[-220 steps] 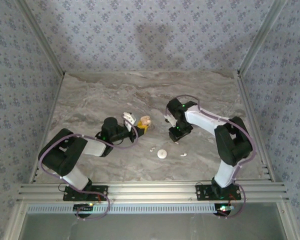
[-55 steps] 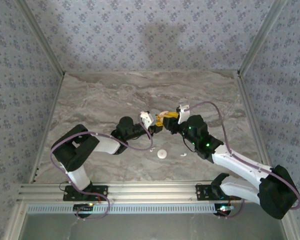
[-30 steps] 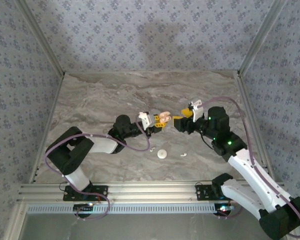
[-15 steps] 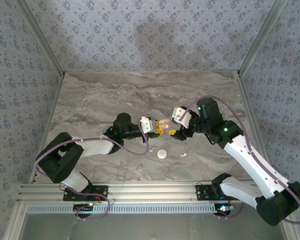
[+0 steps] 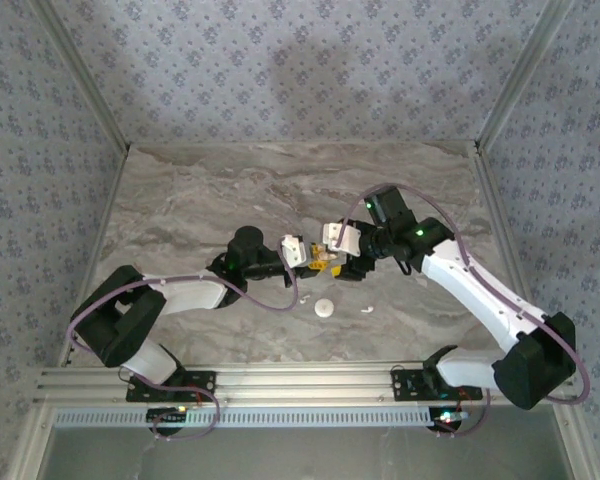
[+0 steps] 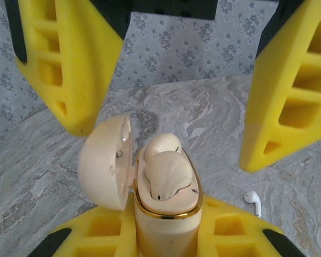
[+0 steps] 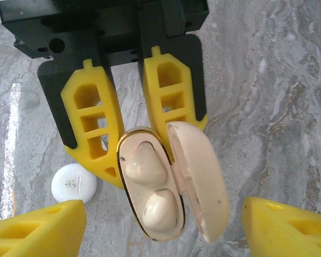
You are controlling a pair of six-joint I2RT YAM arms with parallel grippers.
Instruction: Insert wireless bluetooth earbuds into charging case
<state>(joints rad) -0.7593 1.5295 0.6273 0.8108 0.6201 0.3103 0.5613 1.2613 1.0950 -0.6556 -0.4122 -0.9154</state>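
The peach charging case stands upright with its lid swung open, and my left gripper is shut on its body. Two peach buds sit in its gold-rimmed wells. My right gripper hangs open right over the case, its yellow fingers spread wide to either side and touching nothing. In the right wrist view the case shows from above with the left gripper's fingers behind it. One white earbud lies on the table, near the case in the left wrist view.
A white round disc lies on the marble table just in front of the grippers, and sits beside the case in the right wrist view. Patterned walls and metal rails enclose the table.
My right gripper has swung back left and closed in over the case, still open. The left gripper keeps the open case in about the same spot.
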